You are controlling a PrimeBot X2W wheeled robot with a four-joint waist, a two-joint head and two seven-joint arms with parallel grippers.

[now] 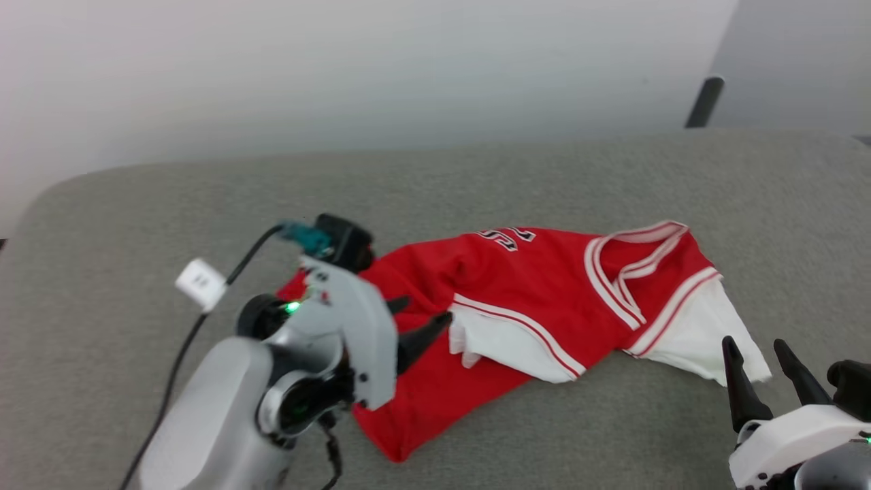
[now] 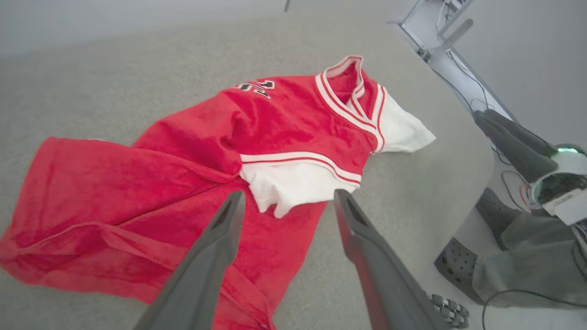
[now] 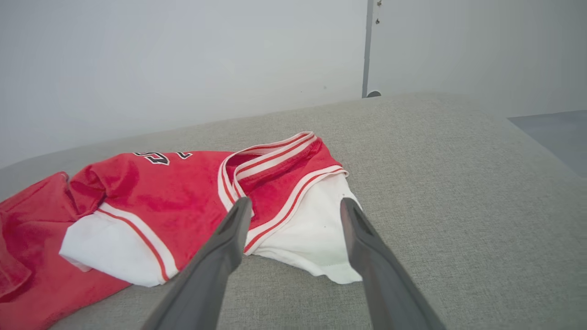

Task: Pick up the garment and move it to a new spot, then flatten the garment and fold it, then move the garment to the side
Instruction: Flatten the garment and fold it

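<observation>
The garment (image 1: 537, 286), a red jersey with white sleeves and striped collar trim, lies crumpled on the grey fabric surface (image 1: 476, 177). Part of its black number shows near the far edge. My left gripper (image 1: 425, 309) hovers open over the garment's left part, its tips pointing at the nearer white sleeve. In the left wrist view the garment (image 2: 275, 123) spreads ahead of my left gripper (image 2: 289, 195), nothing between the fingers. My right gripper (image 1: 754, 342) stands open just short of the right white sleeve. The right wrist view has that gripper (image 3: 294, 201) framing the garment's (image 3: 183, 192) sleeve.
A black cable with a white tag (image 1: 201, 282) runs along my left arm. A dark pole (image 1: 704, 102) stands behind the surface at the back right. Past the surface's right edge are a person's grey trouser leg (image 2: 518, 261), a perforated shoe (image 2: 458, 266) and a metal frame (image 2: 435, 41).
</observation>
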